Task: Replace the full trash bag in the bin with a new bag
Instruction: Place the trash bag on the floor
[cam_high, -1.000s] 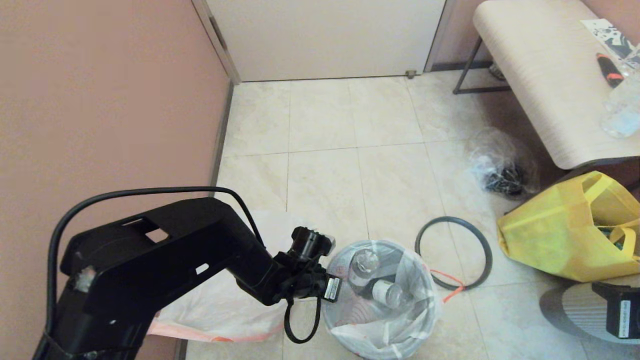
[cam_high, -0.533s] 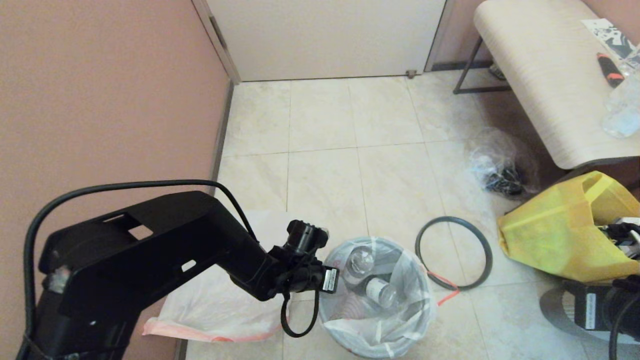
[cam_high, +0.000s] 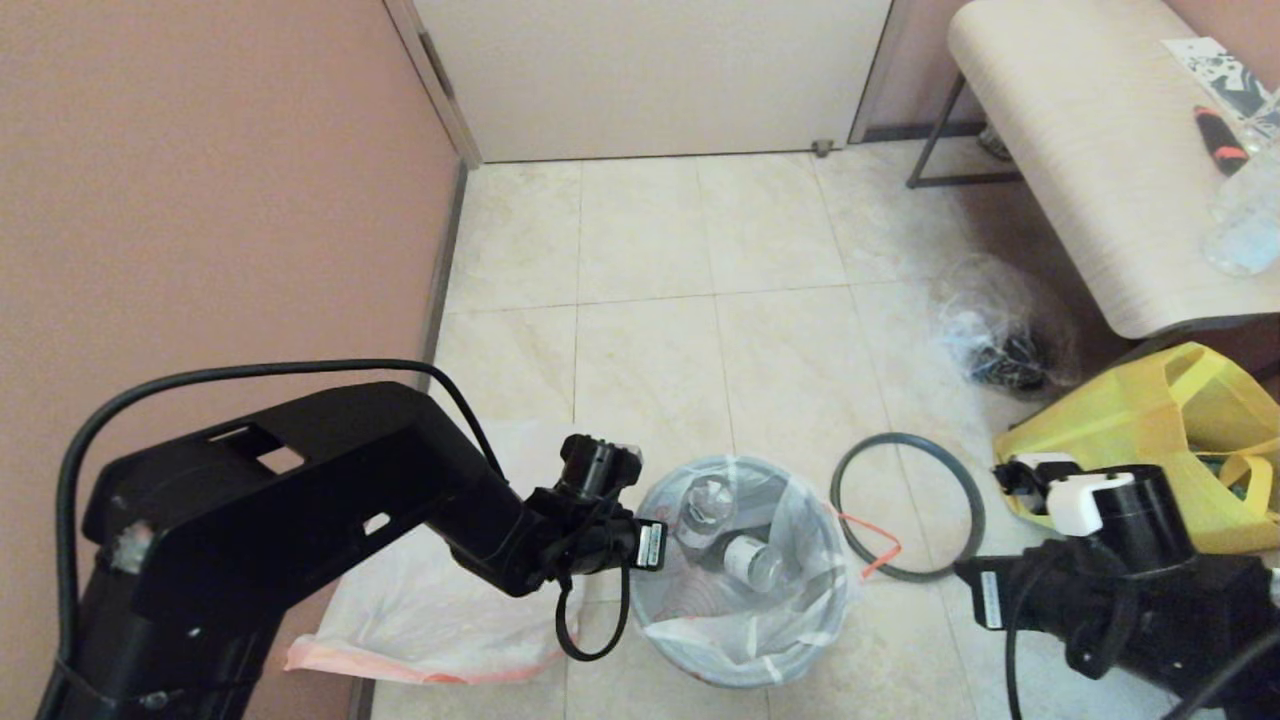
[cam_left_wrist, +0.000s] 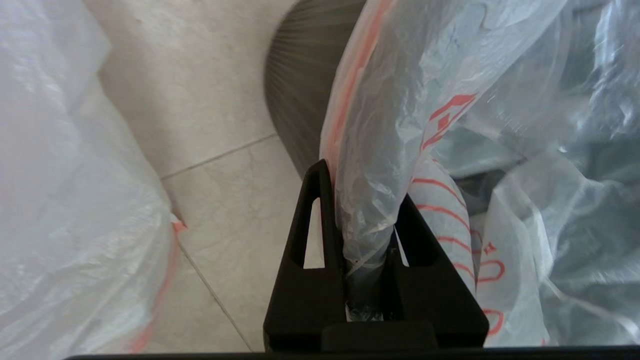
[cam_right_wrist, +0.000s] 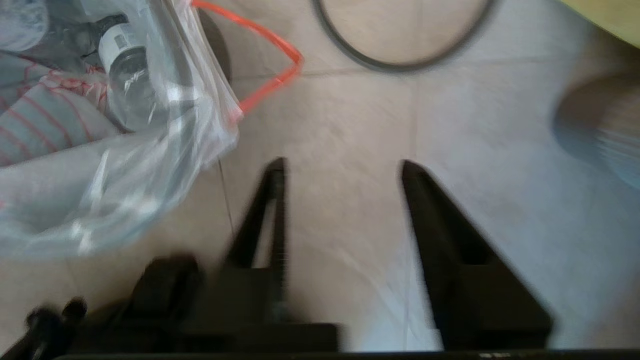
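The full trash bag (cam_left_wrist: 400, 125) is thin, glossy, crinkled translucent plastic pinched between matt black plastic fingers (cam_left_wrist: 320, 220); beyond them lies smooth polished floor tile (cam_left_wrist: 200, 100).

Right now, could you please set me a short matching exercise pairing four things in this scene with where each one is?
Things:
1. full trash bag
2. grey ring
3. new bag
4. yellow tote

Places:
A. flat on the floor by the wall, under the left arm
B. in the bin, its edge pinched by the left tool
C. in front of the bench's near end, beyond the open right tool
D. loose on the tiles between bin and tote

Pairs: 1-B, 2-D, 3-A, 4-C
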